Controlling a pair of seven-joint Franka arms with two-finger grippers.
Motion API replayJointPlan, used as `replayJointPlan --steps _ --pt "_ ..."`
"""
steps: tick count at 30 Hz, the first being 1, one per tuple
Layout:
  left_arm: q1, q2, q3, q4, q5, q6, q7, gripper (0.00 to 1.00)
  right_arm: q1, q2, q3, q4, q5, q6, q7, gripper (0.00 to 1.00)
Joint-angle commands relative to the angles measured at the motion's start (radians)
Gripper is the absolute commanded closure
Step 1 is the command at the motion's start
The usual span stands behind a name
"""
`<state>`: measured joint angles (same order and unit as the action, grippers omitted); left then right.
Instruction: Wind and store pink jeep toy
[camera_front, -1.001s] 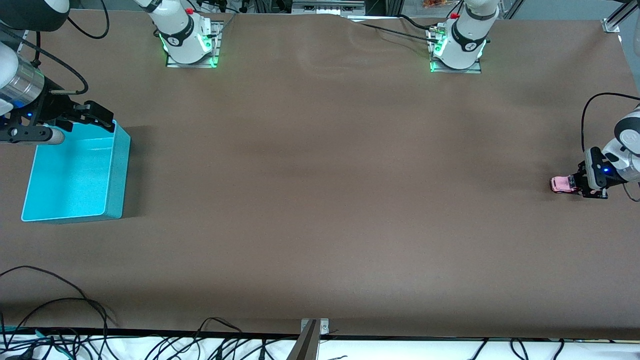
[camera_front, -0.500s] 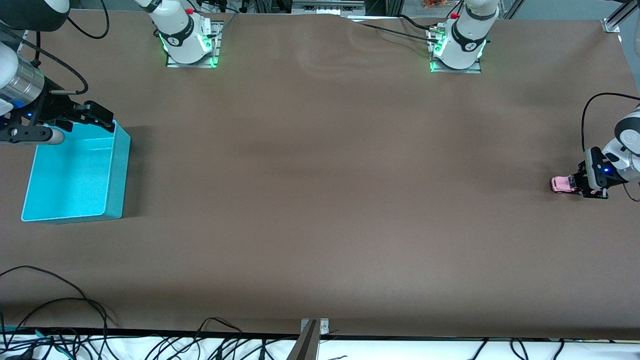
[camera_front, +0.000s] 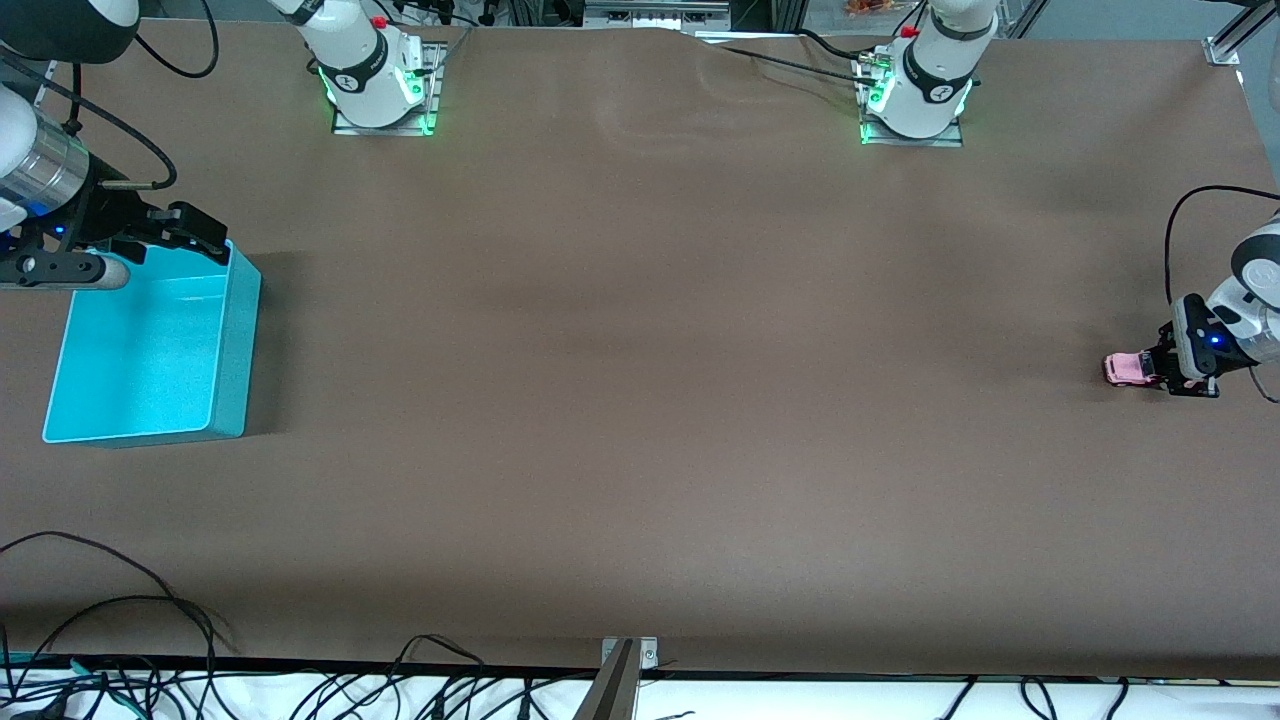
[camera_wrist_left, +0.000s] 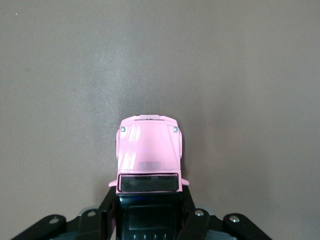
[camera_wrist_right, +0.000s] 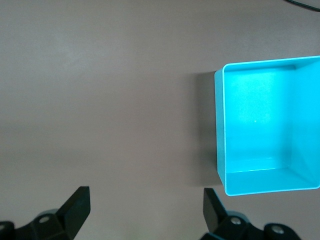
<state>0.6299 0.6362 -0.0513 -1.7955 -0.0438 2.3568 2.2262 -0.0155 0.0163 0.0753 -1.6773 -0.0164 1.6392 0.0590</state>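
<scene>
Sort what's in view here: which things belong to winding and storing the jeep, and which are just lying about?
Part of the job:
- pink jeep toy, on the table at the left arm's end
- left gripper, shut on its rear
- turquoise bin, empty, at the right arm's end
- right gripper, open, waiting over the bin's rim

Just lying about:
- loose black cables along the table edge nearest the camera
</scene>
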Motion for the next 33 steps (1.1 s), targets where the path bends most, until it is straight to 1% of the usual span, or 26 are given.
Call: replayJointPlan --steps 1,7,11,12,13,15,16,17,18,19,20,33 --pt "0.014 0.112 0.021 0.013 0.007 0.039 0.044 0.94 -0.003 0.011 0.0 0.025 0.001 -0.006 -0.002 0.0" --pt "0.016 0.112 0.021 0.013 0.007 0.039 0.044 0.93 -0.003 0.011 0.0 0.025 0.001 -0.006 -0.002 0.0" --pt "0.016 0.112 0.021 0.013 0.005 0.039 0.035 0.88 -0.003 0.011 0.0 0.025 0.001 -0.006 -0.002 0.0" --pt "0.016 0.112 0.021 0.013 0.004 0.039 0.033 0.84 -0.003 0.011 0.0 0.025 0.001 -0.006 -0.002 0.0" --pt "0.016 0.112 0.021 0.013 0.002 0.039 0.033 0.75 -0.003 0.011 0.0 0.025 0.001 -0.006 -0.002 0.0" --pt "0.016 0.111 0.021 0.015 -0.002 0.039 0.033 0.48 -0.003 0.011 0.0 0.025 0.001 -0.006 -0.002 0.0" --pt "0.014 0.109 0.021 0.016 -0.004 0.039 0.033 0.39 -0.003 0.011 0.0 0.025 0.001 -0.006 -0.002 0.0" --pt "0.014 0.106 0.019 0.022 0.001 0.039 0.035 0.34 -0.003 0.01 0.0 0.025 0.001 -0.006 -0.002 0.0" --pt "0.011 0.105 0.019 0.03 0.002 0.038 0.036 0.25 -0.003 0.011 0.0 0.025 0.001 -0.006 -0.002 0.0" --pt "0.011 0.103 0.018 0.034 0.002 0.035 0.038 0.04 -0.003 0.011 0.0 0.025 0.001 -0.006 -0.002 0.0" --pt "0.014 0.103 0.016 0.036 0.001 0.03 0.039 0.0 -0.003 0.011 0.0 0.025 0.001 -0.006 -0.002 0.0" --pt "0.014 0.085 0.016 0.038 -0.007 0.022 0.033 0.0 -0.003 0.011 0.0 0.025 0.001 -0.004 -0.004 0.0"
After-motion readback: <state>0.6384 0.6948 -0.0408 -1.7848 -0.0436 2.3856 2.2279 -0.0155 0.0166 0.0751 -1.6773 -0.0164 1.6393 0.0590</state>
